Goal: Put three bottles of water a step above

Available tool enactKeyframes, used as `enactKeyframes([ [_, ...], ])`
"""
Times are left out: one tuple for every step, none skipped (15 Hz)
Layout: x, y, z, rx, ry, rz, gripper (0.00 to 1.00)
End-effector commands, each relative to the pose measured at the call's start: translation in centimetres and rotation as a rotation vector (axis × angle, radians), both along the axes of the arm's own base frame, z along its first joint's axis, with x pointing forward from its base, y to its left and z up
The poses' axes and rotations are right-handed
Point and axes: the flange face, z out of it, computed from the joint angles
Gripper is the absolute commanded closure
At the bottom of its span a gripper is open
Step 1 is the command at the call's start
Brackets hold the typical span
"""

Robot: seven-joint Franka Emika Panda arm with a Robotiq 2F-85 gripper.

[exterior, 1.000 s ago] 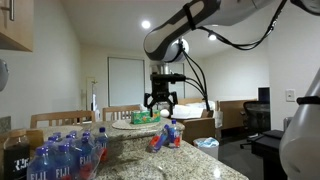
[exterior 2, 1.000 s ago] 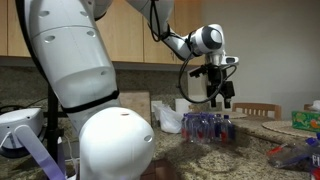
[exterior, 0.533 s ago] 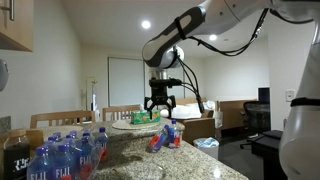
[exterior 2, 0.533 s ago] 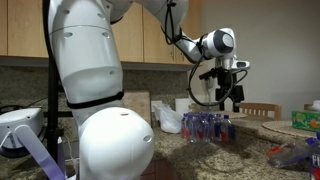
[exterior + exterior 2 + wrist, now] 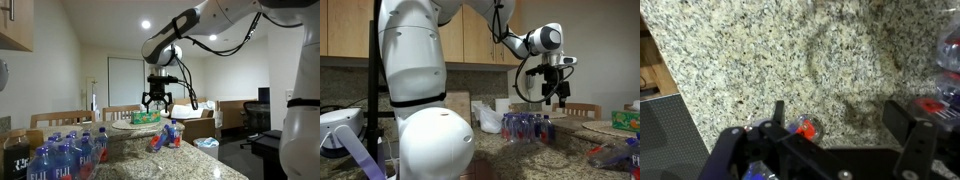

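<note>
Wide apart and holding nothing, the gripper (image 5: 157,104) hangs in the air on a downward-pointing wrist, well above the speckled granite counter (image 5: 205,165). In an exterior view its two fingers (image 5: 148,101) spread like an open claw with only the far room showing between them. In an exterior view the gripper (image 5: 561,98) sits up and to the right of the pack of bottles (image 5: 530,127), clear of it and touching nothing.

In the wrist view the gripper (image 5: 825,150) frames bare granite, with a small red-and-blue object (image 5: 806,127) showing between the fingers; it is too blurred to tell what it is. A clear bottle (image 5: 950,45) pokes in at the right edge.

Below the gripper and slightly to its right in an exterior view, an upright bottle (image 5: 175,132) with a blue cap stands on the granite, and something red and blue lies beside it. The pack of bottles (image 5: 62,155) fills the near left corner, well apart from the gripper. I cannot tell from these views which granite surface is the raised step.
</note>
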Motion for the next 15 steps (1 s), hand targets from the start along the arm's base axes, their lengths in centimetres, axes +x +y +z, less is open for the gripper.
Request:
enactKeyframes([
  [4.2,-2.1,1.2,0.054,-0.019,-0.076,0.0],
  [4.6,-3.0,2.0,0.06,-0.024,-0.09,0.0],
  [5.3,-4.1,2.2,0.069,-0.02,-0.115,0.0],
  [5.8,-5.1,2.6,0.077,-0.01,-0.131,0.0],
  [6.2,-6.3,2.8,0.087,-0.002,-0.149,0.0],
  [6.5,-7.7,3.1,0.096,0.008,-0.169,0.0],
  [6.8,-9.2,3.1,0.103,0.022,-0.184,0.0],
  [7.0,-10.4,3.4,0.108,0.037,-0.211,0.0],
  [7.1,-11.9,3.4,0.11,0.056,-0.23,0.0],
  [7.4,-13.1,3.2,0.107,0.082,-0.246,0.0],
  [7.7,-14.3,3.0,0.103,0.108,-0.274,0.0],
  [8.0,-15.3,2.9,0.108,0.122,-0.311,0.0],
  [8.2,-16.2,2.8,0.118,0.125,-0.336,0.0],
  [8.8,-17.3,2.7,0.126,0.095,-0.415,0.0],
  [9.3,-18.0,2.3,0.127,0.091,-0.462,0.0],
])
